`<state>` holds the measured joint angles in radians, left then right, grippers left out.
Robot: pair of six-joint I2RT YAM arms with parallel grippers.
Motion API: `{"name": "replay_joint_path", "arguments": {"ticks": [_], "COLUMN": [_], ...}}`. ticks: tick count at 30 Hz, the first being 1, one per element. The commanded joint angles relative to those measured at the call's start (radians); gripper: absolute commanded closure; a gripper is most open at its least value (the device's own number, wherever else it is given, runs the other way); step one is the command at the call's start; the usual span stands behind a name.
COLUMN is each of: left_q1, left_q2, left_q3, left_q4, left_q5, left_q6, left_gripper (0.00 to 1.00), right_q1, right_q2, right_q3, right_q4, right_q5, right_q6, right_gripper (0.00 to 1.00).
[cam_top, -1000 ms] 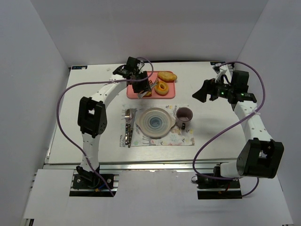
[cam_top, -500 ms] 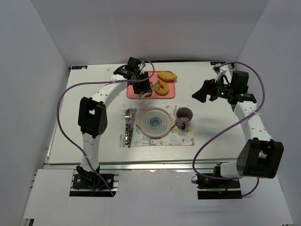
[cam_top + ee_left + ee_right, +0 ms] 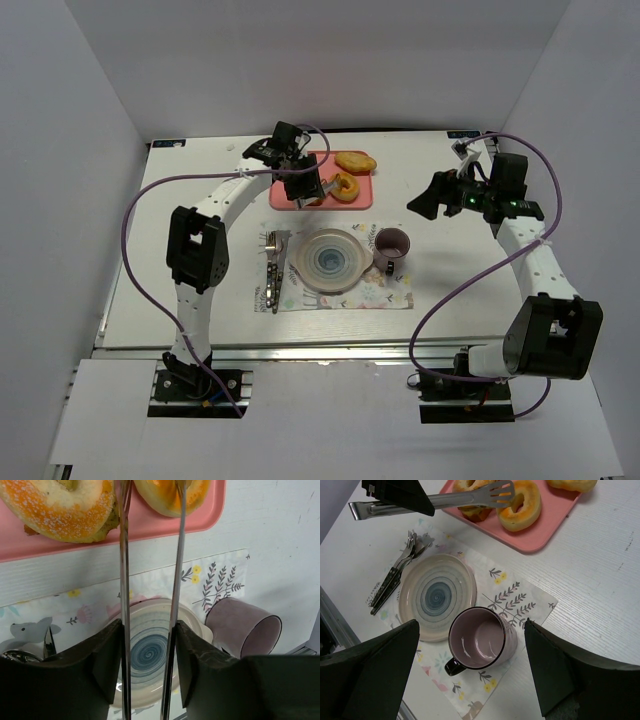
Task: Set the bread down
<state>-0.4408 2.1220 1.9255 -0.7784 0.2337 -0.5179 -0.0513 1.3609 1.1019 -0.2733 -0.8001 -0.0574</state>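
while the left gripper (image 3: 148, 662) clamped one pair of tongs (image 3: 445, 499), narrowly parted, their tips reached the bread (image 3: 521, 505); whether they gripped it i could not tell. one pink tray (image 3: 536, 537) held the bread, a second ring (image 3: 60, 502) and one bun (image 3: 355, 161). the right gripper (image 3: 428, 196) gaped empty.

Two slim white robot arms, the left arm (image 3: 228, 193) and right arm (image 3: 537, 262), have bulky black joints, a black left gripper (image 3: 304, 189) and right gripper (image 3: 420, 205), looping purple cables (image 3: 127, 235), black bases (image 3: 192, 384) and a small green light (image 3: 470, 198) on the right wrist.
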Motion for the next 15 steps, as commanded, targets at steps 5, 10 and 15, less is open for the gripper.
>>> {"name": "replay_joint_path", "arguments": {"ticks": [5,10,15], "left_q1": [-0.010,-0.009,-0.010], "left_q2": [-0.008,-0.043,-0.144], "left_q3": [0.035,0.024,-0.016], "left_q4": [0.044,0.079,0.143], "left_q5": [0.052,0.075,0.061], "left_q6": [-0.027,-0.037,-0.063], "left_gripper": [0.63,0.88,0.96], "right_q1": [-0.005,-0.005,-0.005], "right_q2": [-0.043,-0.043,-0.045], "right_q3": [-0.013,-0.011,-0.002], "right_q4": [0.036,0.036,0.031], "right_q5": [-0.024,-0.024,-0.025], "right_q6": [0.010,0.011,0.008], "right_gripper": [0.11,0.11,0.11]}}
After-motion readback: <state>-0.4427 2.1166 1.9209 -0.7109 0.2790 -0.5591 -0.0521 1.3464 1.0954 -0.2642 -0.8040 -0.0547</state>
